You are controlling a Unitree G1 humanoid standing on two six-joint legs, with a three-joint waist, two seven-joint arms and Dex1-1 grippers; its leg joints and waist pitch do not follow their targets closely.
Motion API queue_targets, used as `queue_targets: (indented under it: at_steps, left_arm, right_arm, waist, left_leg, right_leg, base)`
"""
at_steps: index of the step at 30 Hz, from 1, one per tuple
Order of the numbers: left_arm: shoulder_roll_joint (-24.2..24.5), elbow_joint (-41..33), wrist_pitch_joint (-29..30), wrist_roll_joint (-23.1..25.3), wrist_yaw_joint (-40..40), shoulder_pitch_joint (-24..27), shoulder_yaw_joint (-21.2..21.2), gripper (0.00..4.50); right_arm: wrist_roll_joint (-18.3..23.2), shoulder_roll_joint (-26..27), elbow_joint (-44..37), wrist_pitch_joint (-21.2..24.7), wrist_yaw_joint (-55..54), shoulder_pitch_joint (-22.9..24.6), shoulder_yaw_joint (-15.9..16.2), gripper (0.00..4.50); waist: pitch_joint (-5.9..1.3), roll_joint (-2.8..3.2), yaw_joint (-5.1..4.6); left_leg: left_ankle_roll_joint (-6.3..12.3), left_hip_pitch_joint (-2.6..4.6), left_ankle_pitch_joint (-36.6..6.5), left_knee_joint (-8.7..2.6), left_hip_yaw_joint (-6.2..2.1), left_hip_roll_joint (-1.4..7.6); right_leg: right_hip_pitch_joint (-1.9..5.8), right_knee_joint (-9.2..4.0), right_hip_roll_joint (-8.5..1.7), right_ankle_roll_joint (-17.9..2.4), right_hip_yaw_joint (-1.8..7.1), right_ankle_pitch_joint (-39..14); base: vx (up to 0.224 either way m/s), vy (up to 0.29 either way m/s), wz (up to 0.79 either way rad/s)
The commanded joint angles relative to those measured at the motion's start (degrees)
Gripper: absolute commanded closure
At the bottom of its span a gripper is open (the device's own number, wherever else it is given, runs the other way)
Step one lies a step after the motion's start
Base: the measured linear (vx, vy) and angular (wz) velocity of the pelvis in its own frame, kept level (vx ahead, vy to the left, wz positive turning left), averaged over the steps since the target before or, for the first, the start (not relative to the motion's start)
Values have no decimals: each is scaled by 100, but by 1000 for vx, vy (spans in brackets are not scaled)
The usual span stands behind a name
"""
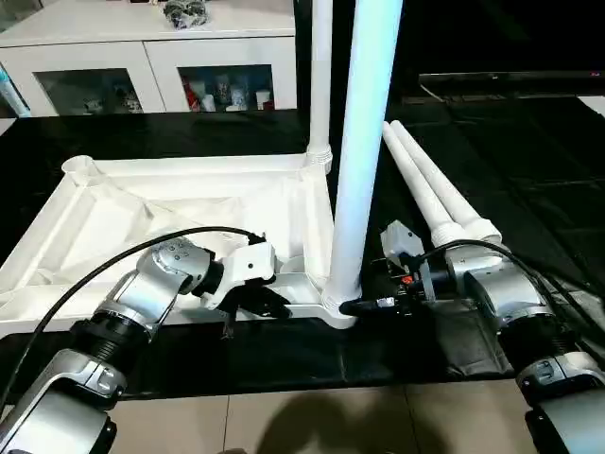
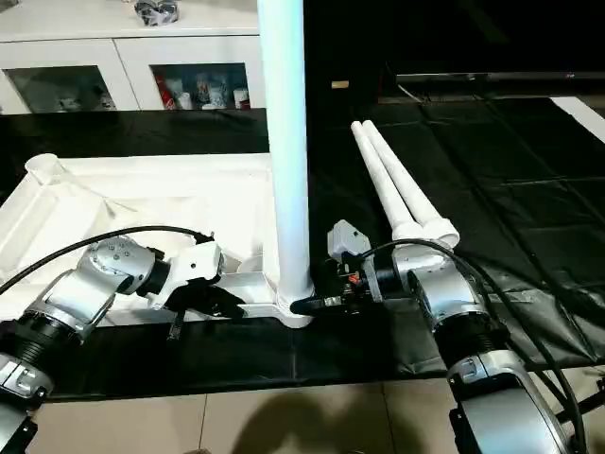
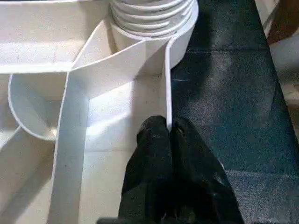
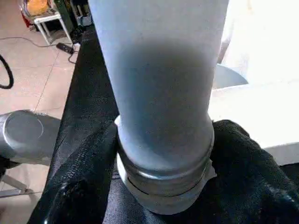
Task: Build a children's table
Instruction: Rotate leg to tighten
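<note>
The children's table top [image 1: 189, 203] lies upside down on a black cloth, ribs facing up. One white leg [image 1: 364, 142] stands upright in its near right corner socket. A second leg [image 1: 321, 76] stands in the far right corner. Two loose legs [image 1: 440, 194] lie side by side on the cloth to the right. My left gripper [image 1: 265, 303] is shut on the top's thin near rim wall [image 3: 167, 84], close to the near leg's threaded base [image 3: 149, 14]. My right gripper [image 1: 354, 305] reaches in from the right, and its black fingers [image 4: 88, 186] hug both sides of the near leg's base.
A white cabinet [image 1: 161, 66] with glass doors stands behind the table top. The black cloth [image 1: 529, 161] spreads far to the right. Tiled floor [image 1: 312, 421] runs along the near edge, and a cable [image 4: 7, 74] lies on the floor.
</note>
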Motion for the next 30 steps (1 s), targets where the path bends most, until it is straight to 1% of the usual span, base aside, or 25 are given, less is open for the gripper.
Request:
queue_targets:
  at_steps: [1, 2, 3, 4, 5, 6, 7, 8, 9, 10, 11, 12, 13, 14, 16, 19, 20, 21, 22, 24, 25, 26, 27, 29, 30]
  left_arm:
    - [-310, 135, 337, 42, 454, -12, -41, 450]
    - [-310, 135, 337, 42, 454, -12, -41, 450]
    - [-420, 157, 476, 0, 648, -62, 57, 450]
    - [-579, 196, 680, -41, 951, -144, 189, 450]
    - [-778, 236, 926, -91, 1305, -248, 342, 450]
    - [-878, 245, 1033, -112, 1475, -295, 409, 450]
    - [-978, 261, 1129, -134, 1633, -342, 472, 450]
    - [-1106, 274, 1257, -176, 1793, -400, 550, 450]
    - [-1121, 274, 1276, -179, 1813, -406, 559, 450]
    - [-1296, 294, 1448, -200, 2052, -480, 657, 450]
    - [-1521, 359, 1592, -184, 2420, -583, 763, 450]
    - [-1614, 394, 1639, -155, 2582, -624, 788, 450]
    - [-1726, 454, 1656, -120, 2810, -676, 838, 450]
    - [-1822, 511, 1675, -101, 3001, -721, 888, 450]
    - [-1973, 604, 1722, -25, 3351, -798, 962, 450]
    - [-2078, 671, 1807, 90, 3698, -852, 1013, 450]
    - [-2078, 671, 1807, 90, 3698, -852, 1013, 450]
    - [-2062, 663, 1806, 104, 3700, -844, 1016, 450]
    - [-2019, 659, 1791, 122, 3680, -824, 1007, 450]
    - [-1906, 643, 1726, 129, 3546, -772, 972, 450]
    - [-1764, 632, 1611, 133, 3378, -713, 919, 450]
    - [-1739, 631, 1586, 134, 3351, -703, 909, 450]
    - [-1638, 630, 1515, 144, 3230, -668, 869, 450]
    - [-1537, 634, 1433, 177, 3100, -632, 843, 450]
    - [-1487, 629, 1383, 184, 3024, -613, 833, 450]
  right_arm:
    - [218, 329, -183, 206, -451, 189, -98, 177]
    - [218, 329, -183, 206, -451, 189, -98, 177]
    - [192, 448, -207, 218, -772, 276, -158, 177]
    - [137, 633, -217, 295, -1226, 367, -214, 177]
    - [55, 882, -204, 409, -1818, 457, -277, 177]
    - [30, 1022, -157, 477, -2118, 463, -323, 177]
    - [1, 1149, -97, 513, -2389, 450, -362, 177]
    - [-27, 1317, -1, 518, -2738, 418, -425, 177]
    - [-27, 1338, 9, 524, -2779, 413, -436, 177]
    - [-13, 1563, 130, 590, -3229, 350, -566, 177]
    - [24, 1838, 313, 658, -3793, 243, -739, 177]
    - [11, 1937, 417, 628, -4031, 188, -791, 177]
    - [-6, 2038, 527, 591, -4272, 123, -848, 177]
    - [-2, 2119, 619, 562, -4461, 63, -906, 178]
    - [-61, 2246, 724, 523, -4818, -20, -992, 178]
    - [-161, 2321, 834, 369, -5170, -99, -1074, 178]
    - [-161, 2321, 834, 369, -5170, -99, -1074, 178]
    - [-135, 2309, 814, 342, -5116, -93, -1098, 178]
    - [-92, 2271, 781, 270, -5040, -74, -1168, 143]
    - [-69, 2201, 741, 194, -4970, -43, -1207, 108]
    - [-101, 2067, 675, 84, -4850, 10, -1184, 108]
    - [-113, 2040, 660, 66, -4829, 22, -1175, 102]
    - [-162, 1913, 586, -39, -4728, 78, -1137, 88]
    - [-169, 1773, 514, -133, -4597, 135, -1138, 64]
    - [-146, 1699, 461, -150, -4504, 165, -1147, 60]
  waist:
    - [-361, -57, -29]
    - [-356, -67, -32]
    - [-353, -52, -36]
    - [-315, -50, -73]
    - [-305, 6, -79]
    - [-293, -29, -133]
    - [-299, -36, -160]
    - [-310, -24, -216]
    - [-297, -32, -248]
    - [-304, -19, -322]
    - [-297, -17, -356]
    - [-289, -8, -405]
    - [-304, 12, -410]
    - [-317, 14, -447]
    - [-315, 21, -486]
    - [-328, 36, -491]
    - [-328, 36, -491]
    - [-334, 27, -469]
    - [-344, 36, -456]
    - [-353, 40, -445]
    - [-365, 29, -440]
    - [-367, 31, -433]
    - [-374, 33, -422]
    - [-377, 30, -400]
    - [-379, 26, -402]
  left_leg:
    - [307, 40, -1324, -390, 95, -18]
    - [279, 48, -1425, -399, 92, -25]
    - [243, 48, -1509, -404, 80, -38]
    - [155, 80, -1747, -425, 80, -53]
    - [98, 106, -1851, -429, 65, -61]
    - [27, 134, -2027, -434, 48, -84]
    - [10, 140, -2084, -433, 34, -97]
    - [9, 119, -2094, -442, 9, -103]
    - [25, 102, -2106, -441, 16, -110]
    - [63, 102, -2178, -430, 1, -128]
    - [62, 83, -2201, -433, -6, -127]
    - [47, 78, -2283, -423, -20, -144]
    - [49, 101, -2300, -418, -30, -154]
    - [93, 107, -2322, -421, -39, -147]
    - [173, 72, -2370, -441, -48, -135]
    - [209, 86, -2384, -445, -45, -122]
    - [209, 86, -2384, -445, -45, -122]
    - [250, 78, -2313, -446, -38, -120]
    - [265, 56, -2216, -455, -35, -111]
    - [275, 43, -2116, -457, -31, -103]
    - [306, 17, -1973, -458, -28, -99]
    - [317, 3, -1937, -463, -32, -96]
    - [322, -2, -1852, -458, -27, -90]
    - [334, 22, -1745, -436, -5, -81]
    - [348, 10, -1701, -433, -3, -85]
  right_leg:
    - [308, -386, -164, -1295, 157, -1779]
    - [311, -408, -168, -1241, 150, -1960]
    - [322, -419, -174, -1177, 142, -2148]
    - [287, -490, -163, -968, 141, -2659]
    - [273, -498, -174, -930, 132, -2817]
    - [261, -551, -166, -807, 107, -3127]
    - [263, -572, -165, -738, 91, -3261]
    - [283, -578, -172, -670, 76, -3318]
    - [275, -604, -160, -640, 68, -3357]
    - [271, -637, -163, -586, 32, -3464]
    - [275, -636, -160, -570, 21, -3487]
    - [267, -674, -157, -494, -33, -3657]
    - [272, -697, -160, -461, -54, -3683]
    - [269, -713, -164, -503, -64, -3521]
    - [290, -708, -156, -610, -83, -3238]
    - [282, -705, -169, -728, -86, -2997]
    - [282, -705, -169, -728, -86, -2997]
    - [296, -684, -171, -823, -74, -2810]
    - [317, -654, -178, -899, -56, -2614]
    - [331, -628, -181, -966, -42, -2435]
    - [359, -584, -180, -1073, -28, -2157]
    - [371, -570, -181, -1091, -28, -2101]
    - [374, -559, -188, -1115, -20, -2016]
    - [352, -532, -186, -1238, 8, -1800]
    - [371, -520, -184, -1271, 10, -1740]
  base:
    - [0, 0, 0]
    - [0, 0, 0]
    - [0, 0, 0]
    - [0, 0, 0]
    - [0, 0, 0]
    - [0, 0, 0]
    - [0, 0, 0]
    - [0, 0, 0]
    - [0, 0, 0]
    - [0, 0, 0]
    - [0, 0, 0]
    - [0, 0, 0]
    - [0, 0, 0]
    - [0, 0, 0]
    - [0, 0, 0]
    - [0, 0, 0]
    - [0, 0, 0]
    - [0, 0, 0]
    - [0, 0, 0]
    - [0, 0, 0]
    - [0, 0, 0]
    - [0, 0, 0]
    - [0, 0, 0]
    - [0, 0, 0]
    - [0, 0, 0]
